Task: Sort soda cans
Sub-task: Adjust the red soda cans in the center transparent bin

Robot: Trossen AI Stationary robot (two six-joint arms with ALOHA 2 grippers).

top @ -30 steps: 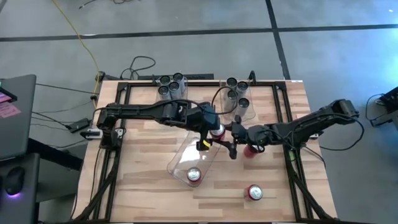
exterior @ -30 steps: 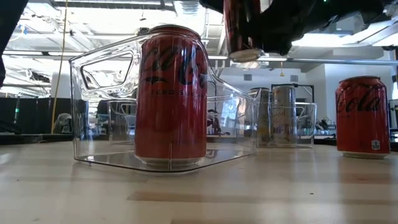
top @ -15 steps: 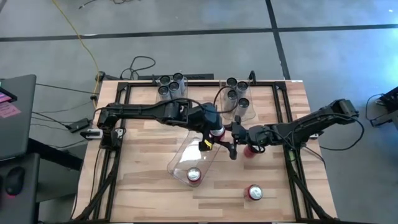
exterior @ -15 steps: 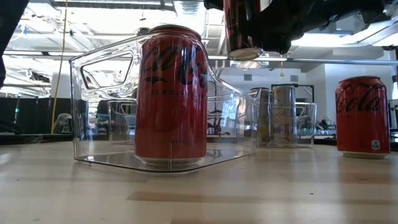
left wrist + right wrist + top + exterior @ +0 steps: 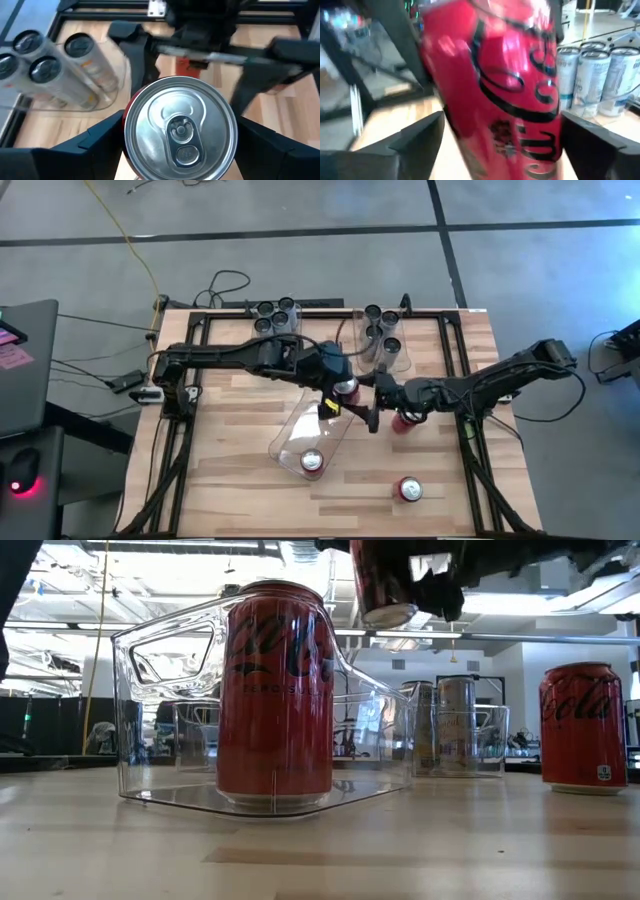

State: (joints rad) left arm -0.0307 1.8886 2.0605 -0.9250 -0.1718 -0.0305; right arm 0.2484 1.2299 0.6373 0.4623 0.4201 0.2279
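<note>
Handover step, mid tabletop: left end effector [image 5: 338,393] grips the red can [image 5: 346,388] by its sides, lifted above the clear bin [image 5: 290,435]. Right end effector [image 5: 378,395] spread wide beside the can, apparently releasing it. Next: lower the can into the bin. Both arms reach inward, meeting near the centre.

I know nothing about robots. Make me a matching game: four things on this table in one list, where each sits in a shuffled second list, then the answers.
Things
1. red can filling the left wrist view
2. red can nearest the table's front edge
3. red can just left of that one
4. silver cans

Places
a. standing alone on bare wood
b. grouped at the far edge
c. lifted in the air, tilted
d. inside the clear bin

Pairs: 1-c, 2-a, 3-d, 4-b
</note>
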